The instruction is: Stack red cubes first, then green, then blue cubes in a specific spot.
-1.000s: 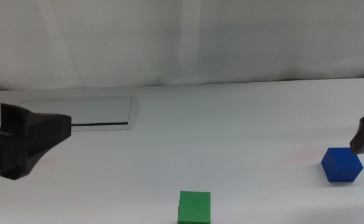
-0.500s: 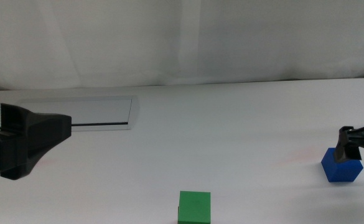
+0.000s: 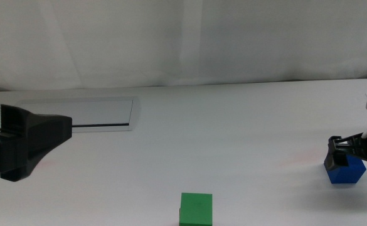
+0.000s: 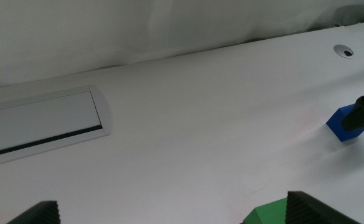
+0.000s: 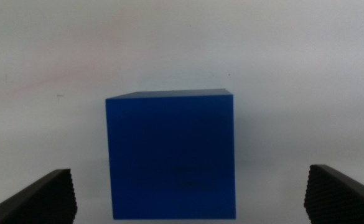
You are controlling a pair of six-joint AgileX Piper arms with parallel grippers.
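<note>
We see a wide white table (image 3: 233, 125) filling the scene, backed by a pale white curtain (image 3: 183, 37) that hangs in soft folds along its far edge. Set flush into the tabletop on the left is a long grey rectangular panel (image 3: 89, 113) with a dark slot along its near side. Two small round fittings (image 4: 342, 50) sit in the surface near the far right corner, seen from the left wrist view.

The left gripper (image 3: 26, 144) hangs high at the left side of the table, well apart from the cubes; in its own wrist view we find its jaws spread wide, with mostly bare table between them. The right gripper (image 3: 349, 150) is at the right edge, directly at the blue cube (image 3: 345, 171), which rests flat on the table. In the right wrist view the blue cube (image 5: 170, 154) stands centred between the two spread jaws, neither of them touching it.

The green cube (image 3: 196, 209) sits on the table at the near middle edge, well apart from the blue one. We see no red cube in any view.
</note>
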